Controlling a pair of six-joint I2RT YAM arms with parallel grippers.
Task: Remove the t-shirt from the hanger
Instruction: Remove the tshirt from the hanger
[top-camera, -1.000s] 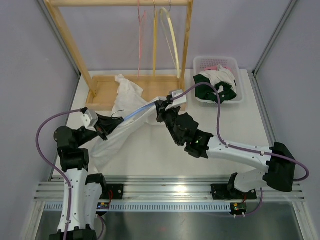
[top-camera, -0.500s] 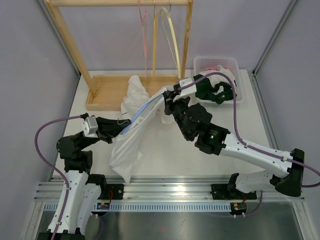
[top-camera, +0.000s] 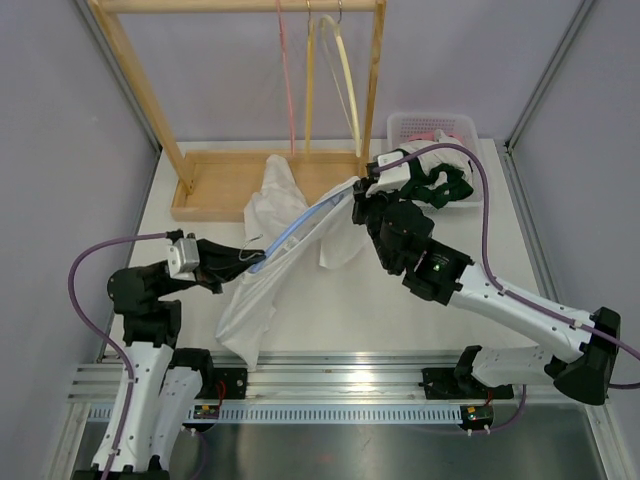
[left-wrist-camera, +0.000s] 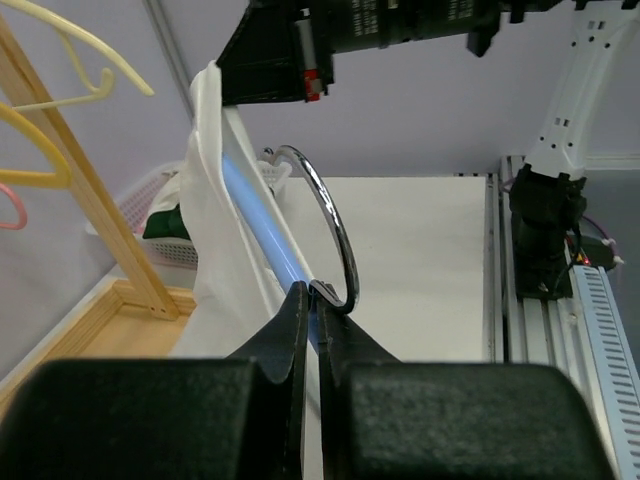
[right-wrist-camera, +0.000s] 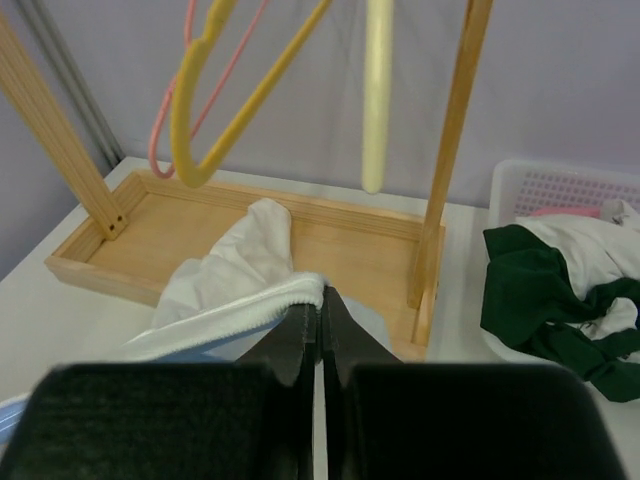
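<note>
White t-shirt (top-camera: 255, 300): on blue hanger (top-camera: 300, 225), slung diagonally over the table (top-camera: 330, 310) centre. Left gripper (left-wrist-camera: 318, 300), 8 o'clock: jaws pinched on the hanger at the base of its metal hook (left-wrist-camera: 338, 225). Right gripper (right-wrist-camera: 321, 298), 1 o'clock: jaws clamped on the t-shirt neckline. Wooden rack (top-camera: 215, 190): 12 o'clock.

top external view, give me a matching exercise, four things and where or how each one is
Things:
1. t-shirt
2. blue hanger
3. basket
4. pink hanger

States:
a. hangs from the top rail of the wooden rack
b. white, its edge pinched in the jaws of the right gripper
c. holds green and white clothes
d. its metal hook pinched in the jaws of the left gripper

Pairs: 1-b, 2-d, 3-c, 4-a
</note>
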